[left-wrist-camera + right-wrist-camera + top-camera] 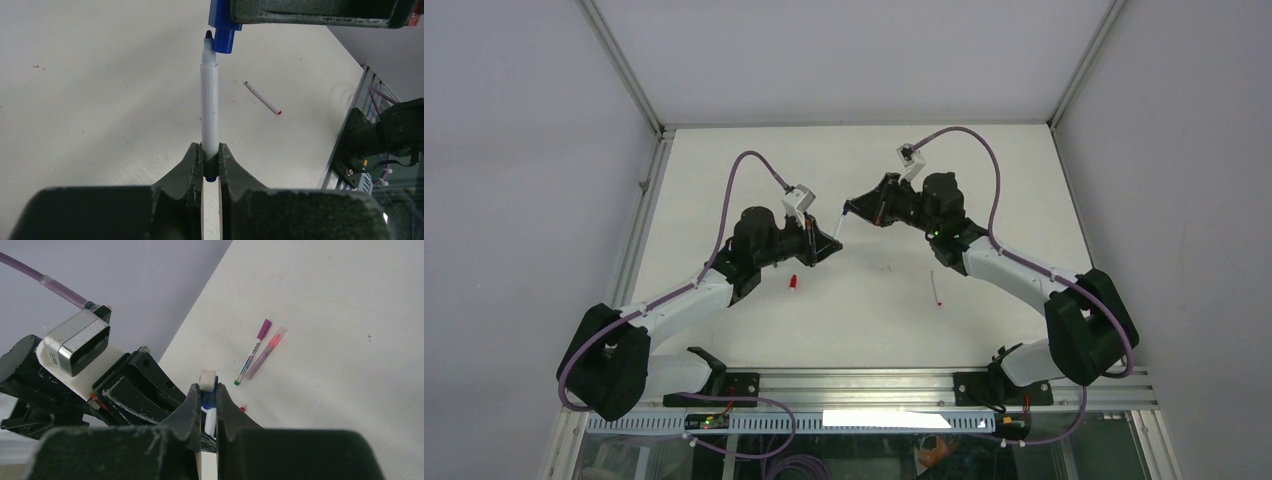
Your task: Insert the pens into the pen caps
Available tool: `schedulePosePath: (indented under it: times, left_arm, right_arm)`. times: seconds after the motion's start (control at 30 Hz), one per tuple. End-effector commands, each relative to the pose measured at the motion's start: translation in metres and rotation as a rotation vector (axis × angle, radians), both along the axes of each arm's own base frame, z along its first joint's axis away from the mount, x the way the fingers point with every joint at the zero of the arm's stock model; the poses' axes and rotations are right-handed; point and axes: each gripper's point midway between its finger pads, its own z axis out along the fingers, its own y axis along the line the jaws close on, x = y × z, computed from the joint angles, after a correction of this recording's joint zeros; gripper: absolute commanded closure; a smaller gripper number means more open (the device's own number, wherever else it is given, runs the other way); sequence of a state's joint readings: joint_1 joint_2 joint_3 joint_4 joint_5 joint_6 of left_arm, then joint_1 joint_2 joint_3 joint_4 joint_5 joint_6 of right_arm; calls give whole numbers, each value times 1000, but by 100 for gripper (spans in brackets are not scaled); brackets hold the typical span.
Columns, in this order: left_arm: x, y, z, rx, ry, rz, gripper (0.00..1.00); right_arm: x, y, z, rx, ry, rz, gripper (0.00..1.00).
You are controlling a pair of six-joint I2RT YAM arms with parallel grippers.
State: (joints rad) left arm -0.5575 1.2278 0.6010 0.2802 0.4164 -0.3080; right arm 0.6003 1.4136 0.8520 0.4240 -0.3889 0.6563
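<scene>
Two sets of jaws are clamped, each on its own thing. The left jaws pinch a white pen (209, 110) near its blue rear end. Its long axis runs straight out from them, with the dark tip pointing away at the blue cap (223, 39) held in the right jaws. In the left wrist view the tip sits just beside the cap's open end, off to its left and not inside. Whether they touch I cannot tell. The right jaws hide most of the cap in their own view. On the tabletop (100, 100) lie a thin white pen with a red end (262, 98) and a red cap (793, 283). A magenta-capped pen (254, 351) and a pale pink pen (267, 352) lie side by side, showing only in the right wrist view.
</scene>
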Motion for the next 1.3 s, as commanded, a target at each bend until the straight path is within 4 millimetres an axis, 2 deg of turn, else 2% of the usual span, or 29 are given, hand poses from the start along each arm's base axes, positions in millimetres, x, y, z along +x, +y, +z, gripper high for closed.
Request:
schedulePosePath:
  times: [0.0, 0.43, 0.57, 1.1, 1.27]
  left_arm:
    - [-2, -7, 22, -57, -70, -21, 100]
    - [-4, -7, 20, -59, -64, -23, 100]
    - [-4, -6, 19, -58, -62, -21, 100]
    - [-2, -5, 19, -49, -71, -12, 100]
    - [-2, -4, 18, -41, -70, -7, 100]
  right_arm:
    - [0, 7, 15, 37, -50, 22, 100]
    - [13, -5, 24, 49, -78, -64, 100]
    - [14, -3, 25, 53, -78, -60, 100]
    - [3, 11, 9, 48, -16, 21, 100]
    - [-2, 8, 5, 37, -7, 26, 100]
